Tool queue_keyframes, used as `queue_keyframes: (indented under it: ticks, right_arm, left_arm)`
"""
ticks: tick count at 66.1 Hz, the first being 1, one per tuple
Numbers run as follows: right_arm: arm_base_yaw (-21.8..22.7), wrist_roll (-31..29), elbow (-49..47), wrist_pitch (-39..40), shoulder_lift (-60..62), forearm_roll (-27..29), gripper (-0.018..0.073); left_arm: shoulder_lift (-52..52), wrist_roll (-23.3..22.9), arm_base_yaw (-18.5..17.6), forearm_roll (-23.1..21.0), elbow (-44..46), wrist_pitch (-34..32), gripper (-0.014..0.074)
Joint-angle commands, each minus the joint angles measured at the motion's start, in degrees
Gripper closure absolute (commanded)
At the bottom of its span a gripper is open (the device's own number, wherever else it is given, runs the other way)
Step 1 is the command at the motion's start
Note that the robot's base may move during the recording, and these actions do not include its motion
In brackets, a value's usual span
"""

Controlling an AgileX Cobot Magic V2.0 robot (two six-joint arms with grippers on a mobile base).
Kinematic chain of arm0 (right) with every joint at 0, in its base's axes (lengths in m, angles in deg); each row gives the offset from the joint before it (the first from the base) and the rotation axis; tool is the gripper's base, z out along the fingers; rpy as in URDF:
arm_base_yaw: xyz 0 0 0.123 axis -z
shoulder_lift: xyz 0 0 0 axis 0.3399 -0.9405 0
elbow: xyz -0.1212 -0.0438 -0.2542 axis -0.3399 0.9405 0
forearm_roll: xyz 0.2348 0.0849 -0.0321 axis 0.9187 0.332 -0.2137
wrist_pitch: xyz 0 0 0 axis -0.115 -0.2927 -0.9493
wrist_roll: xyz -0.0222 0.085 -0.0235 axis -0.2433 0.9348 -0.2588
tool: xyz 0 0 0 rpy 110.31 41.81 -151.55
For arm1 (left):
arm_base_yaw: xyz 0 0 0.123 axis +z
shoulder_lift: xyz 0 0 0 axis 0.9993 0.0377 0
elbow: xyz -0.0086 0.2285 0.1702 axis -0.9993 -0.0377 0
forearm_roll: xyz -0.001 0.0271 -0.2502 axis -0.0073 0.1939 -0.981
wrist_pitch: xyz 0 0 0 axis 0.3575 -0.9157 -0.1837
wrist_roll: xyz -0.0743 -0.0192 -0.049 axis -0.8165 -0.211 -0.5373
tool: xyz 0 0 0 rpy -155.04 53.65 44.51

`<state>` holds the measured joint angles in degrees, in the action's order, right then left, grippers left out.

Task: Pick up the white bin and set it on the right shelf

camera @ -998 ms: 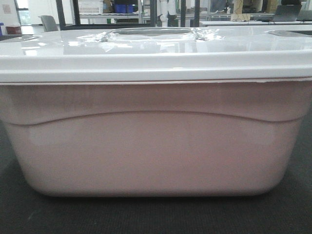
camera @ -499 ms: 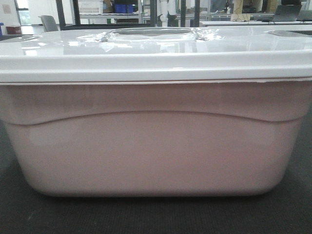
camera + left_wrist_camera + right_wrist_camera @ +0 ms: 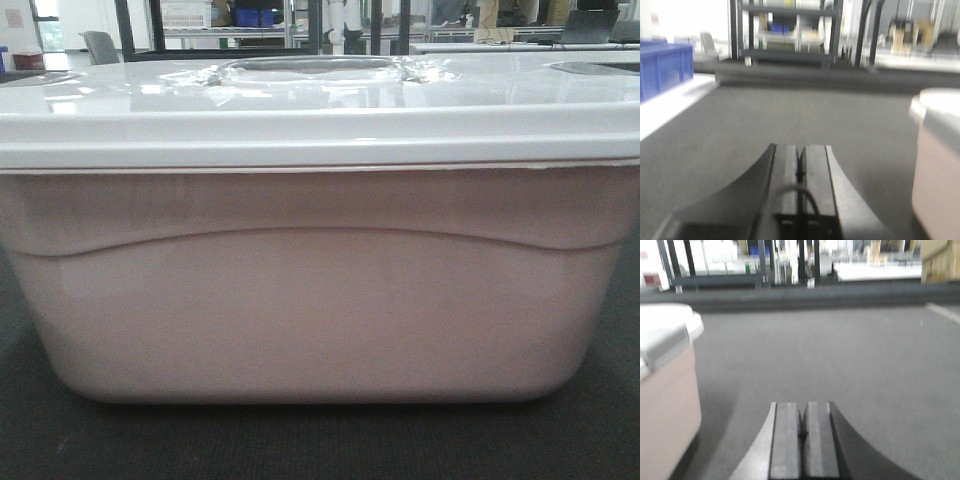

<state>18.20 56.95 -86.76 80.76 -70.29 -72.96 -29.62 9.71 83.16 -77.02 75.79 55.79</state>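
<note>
The bin (image 3: 320,300) fills the front view, sitting upright on dark grey carpet (image 3: 320,445), its side facing the camera and its glossy lid (image 3: 320,110) seated on top. A curved moulded line runs across the pinkish wall.

In the left wrist view, the left end effector (image 3: 800,162) is clenched on nothing, pads pressed together, low over the carpet. The bin (image 3: 935,165) stands to its right, apart from it.

In the right wrist view, the right end effector (image 3: 802,417) is likewise clenched and empty, with the bin (image 3: 665,390) to its left, not touching.

So the bin lies between the two arms.

Far left stands a blue crate (image 3: 665,65); a dark rack (image 3: 785,52) lies far behind, blurred.
</note>
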Motion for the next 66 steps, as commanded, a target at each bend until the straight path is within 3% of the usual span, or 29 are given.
queue_keyframes:
  ticks: [1, 10, 24, 37, 45, 66]
  right_arm:
    - [-0.1, -0.2, -5.0, 4.5, 1.0, -0.4, 0.0503]
    - [-0.1, -0.2, -15.4, -6.8, -0.1, -0.4, 0.0503]
    - [-0.1, -0.2, -29.3, -23.3, -9.2, -0.4, 0.0503]
    - [-0.1, -0.2, -40.1, -33.7, -23.8, -0.4, 0.0503]
    - [-0.1, -0.2, -46.4, -39.8, -33.8, -0.4, 0.0503]
    - [-0.1, -0.2, -61.2, -58.1, -54.6, -0.4, 0.0503]
  left_arm:
    - [-0.4, -0.6, -0.4, -1.2, 4.6, -7.2, 0.0713]
    - [0.3, -0.6, -0.4, -1.2, 12.7, -0.6, 0.0713]
    - [8.3, -0.6, -0.4, -1.2, 27.7, 17.7, 0.0713]
    - [22.9, -0.6, -0.4, -1.4, 39.3, 30.0, 0.0713]
    - [32.7, -0.6, -0.4, -3.6, 45.9, 36.9, 0.0713]
    - [54.8, -0.6, -0.4, -5.8, 60.6, 63.3, 0.0713]
